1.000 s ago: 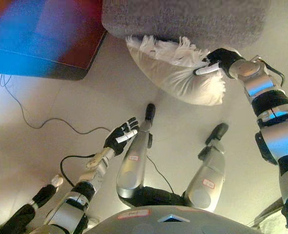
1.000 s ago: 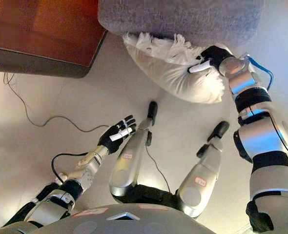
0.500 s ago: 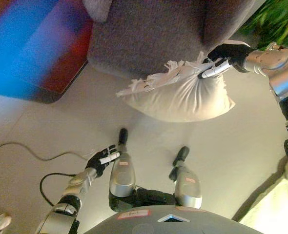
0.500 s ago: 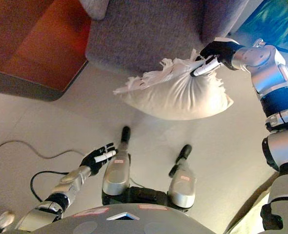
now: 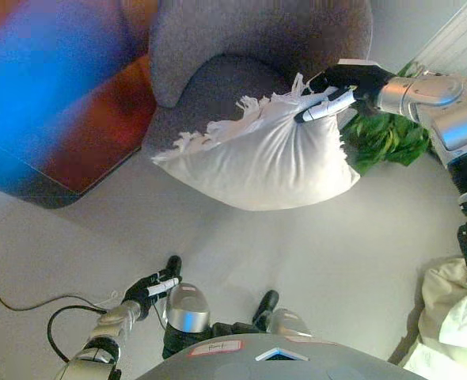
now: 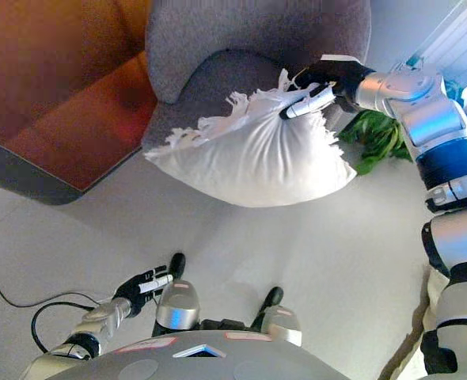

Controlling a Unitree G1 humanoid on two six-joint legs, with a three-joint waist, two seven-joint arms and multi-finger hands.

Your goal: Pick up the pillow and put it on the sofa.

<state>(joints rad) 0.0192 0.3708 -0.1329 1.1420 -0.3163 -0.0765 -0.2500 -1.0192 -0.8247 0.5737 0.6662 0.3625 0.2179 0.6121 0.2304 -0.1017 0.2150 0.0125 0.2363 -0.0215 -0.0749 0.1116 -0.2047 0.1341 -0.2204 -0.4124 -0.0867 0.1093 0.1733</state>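
While gripping the white pillow [image 5: 257, 162], right robot hand [image 5: 340, 81] curled shut, over the grey sofa [image 5: 218, 87].

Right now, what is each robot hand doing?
Left robot hand: open, holding nothing, low by its side.
Right robot hand: shut on the pillow, held above the sofa's front edge.
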